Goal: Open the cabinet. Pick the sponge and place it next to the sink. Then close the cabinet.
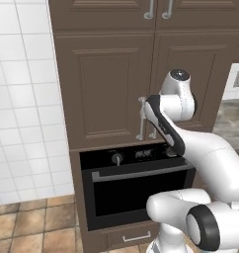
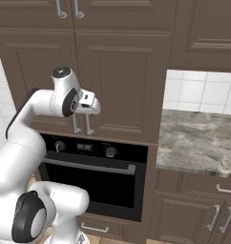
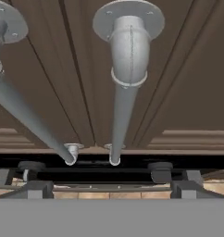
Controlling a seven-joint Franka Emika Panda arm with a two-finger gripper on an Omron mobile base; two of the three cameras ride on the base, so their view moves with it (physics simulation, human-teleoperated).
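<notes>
White tiled wall (image 1: 22, 99), terracotta tile floor (image 1: 27, 222), black oven (image 1: 136, 192), grey marble counter (image 2: 198, 140).

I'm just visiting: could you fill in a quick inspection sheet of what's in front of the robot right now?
Surface: grey stone counter, bare where visible.
Job's things: cabinet doors shut; its two bar handles close ahead of the hand. Sponge: nothing seen.
Clutter: nothing seen.
Grippers: gripper open, up at the handles, holding nothing.
Cables: nothing seen.
Surroundings: black oven beneath the cabinet, white wall tiles, brown floor tiles.
</notes>
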